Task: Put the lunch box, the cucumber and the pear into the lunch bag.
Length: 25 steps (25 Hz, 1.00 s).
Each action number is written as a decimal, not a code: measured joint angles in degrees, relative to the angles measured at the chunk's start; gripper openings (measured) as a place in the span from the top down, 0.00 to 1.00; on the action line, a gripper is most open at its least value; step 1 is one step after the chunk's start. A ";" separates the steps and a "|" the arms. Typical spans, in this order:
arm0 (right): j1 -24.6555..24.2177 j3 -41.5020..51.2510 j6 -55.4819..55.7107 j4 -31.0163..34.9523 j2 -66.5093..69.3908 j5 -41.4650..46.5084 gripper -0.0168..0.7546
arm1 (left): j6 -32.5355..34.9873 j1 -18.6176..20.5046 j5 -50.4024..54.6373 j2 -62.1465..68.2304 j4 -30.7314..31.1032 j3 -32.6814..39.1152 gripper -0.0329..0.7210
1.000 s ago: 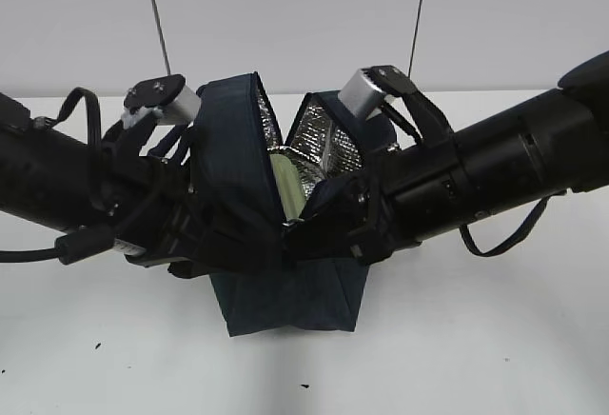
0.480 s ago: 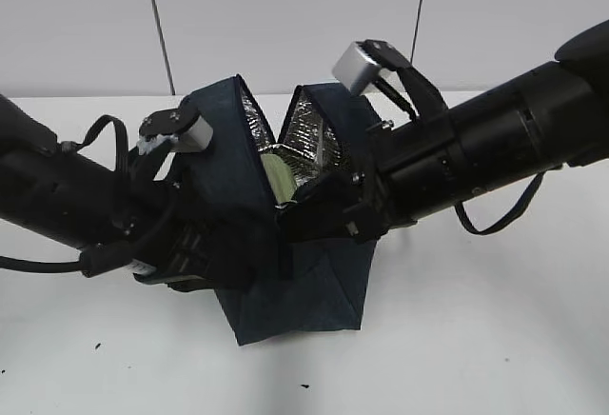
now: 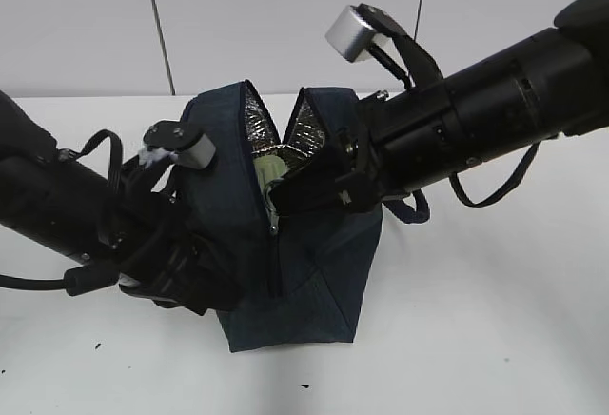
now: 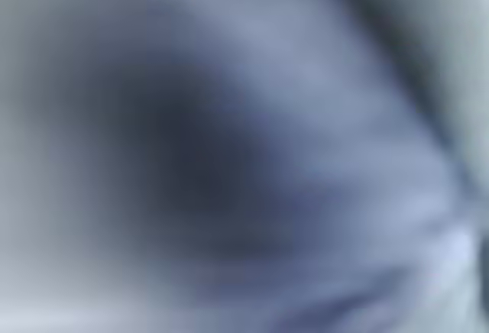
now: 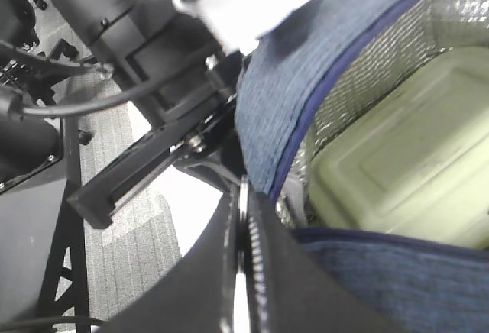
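White table (image 3: 495, 320) under my arms, plain matte surface with a few small dark specks (image 3: 96, 346) near its front edge. The navy lunch bag (image 3: 304, 291) stands upright on it, mid-table, base flat against the surface.

The lunch bag (image 3: 295, 272) mouth stands open in a wide V, crowded by an arm pressed against each side. The lunch box (image 5: 397, 169) fills the interior. Bare worktop (image 3: 495, 339) lies near and right.
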 joint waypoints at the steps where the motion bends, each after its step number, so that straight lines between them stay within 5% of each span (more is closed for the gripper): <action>1: 0.00 0.00 0.31 -0.29 0.00 0.03 0.97 | 0.00 0.36 0.49 0.00 0.09 -0.05 0.98; 8: 0.00 -0.35 1.54 -1.63 0.00 0.50 0.97 | 0.00 4.70 6.57 0.00 -1.52 -0.07 0.94; 17: 0.00 -0.35 1.56 -1.74 0.00 0.72 0.97 | -0.05 7.06 8.39 -4.98 -4.51 -0.07 0.41; 25: 0.00 -0.35 1.67 -1.74 0.00 0.72 0.97 | -0.05 6.60 5.20 -6.52 -11.53 -0.07 0.37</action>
